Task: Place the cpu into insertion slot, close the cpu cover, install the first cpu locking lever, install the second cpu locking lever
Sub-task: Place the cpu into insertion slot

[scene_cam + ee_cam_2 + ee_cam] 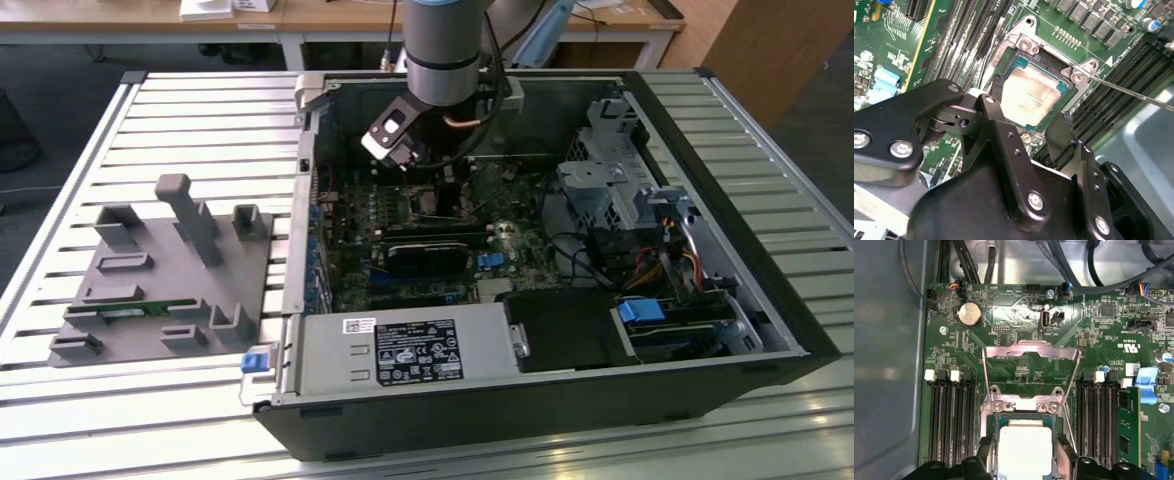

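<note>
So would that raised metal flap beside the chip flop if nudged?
Probably it swings rather than flops: the cpu cover is a metal frame hinged at one edge. Its thin bars around the window look light, perhaps bendable if forced.

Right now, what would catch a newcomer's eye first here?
A grey robot arm reaches down into an open computer case on a slatted table. Beneath it, the cpu lies in the insertion slot, with the cpu cover tilted up open.
</note>
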Motion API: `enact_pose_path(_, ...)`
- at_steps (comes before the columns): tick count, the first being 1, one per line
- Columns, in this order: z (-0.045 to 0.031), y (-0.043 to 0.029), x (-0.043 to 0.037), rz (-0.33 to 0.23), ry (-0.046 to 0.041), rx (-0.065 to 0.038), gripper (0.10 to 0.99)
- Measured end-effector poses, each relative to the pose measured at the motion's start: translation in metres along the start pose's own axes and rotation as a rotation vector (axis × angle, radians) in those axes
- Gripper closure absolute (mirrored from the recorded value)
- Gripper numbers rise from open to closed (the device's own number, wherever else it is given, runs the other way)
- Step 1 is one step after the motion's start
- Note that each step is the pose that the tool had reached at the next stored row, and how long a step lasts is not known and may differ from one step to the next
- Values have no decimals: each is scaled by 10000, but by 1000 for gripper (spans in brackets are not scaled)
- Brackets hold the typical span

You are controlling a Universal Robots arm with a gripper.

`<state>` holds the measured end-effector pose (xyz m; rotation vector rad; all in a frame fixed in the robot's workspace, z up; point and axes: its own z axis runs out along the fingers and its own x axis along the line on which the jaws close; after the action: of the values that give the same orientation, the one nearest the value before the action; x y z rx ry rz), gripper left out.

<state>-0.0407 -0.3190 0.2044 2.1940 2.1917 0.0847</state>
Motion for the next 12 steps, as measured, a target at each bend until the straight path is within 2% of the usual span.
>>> enact_pose_path(2, -21, 12, 1, 1, 0, 103, 482)
enact_pose_path(4, -29, 27, 1, 3, 3, 218, 612)
enact_pose_path(5, -31, 33, 0, 3, 4, 270, 612)
enact_pose_path(6, -32, 39, -1, 4, 5, 311, 671)
enact_pose_path(7, -31, 42, -3, 4, 6, 339, 671)
enact_pose_path(10, -32, 44, -8, 4, 14, 360, 847)
enact_pose_path(11, -33, 46, -8, 3, 15, 368, 847)
enact_pose_path(12, -33, 46, -8, 3, 14, 369, 906)
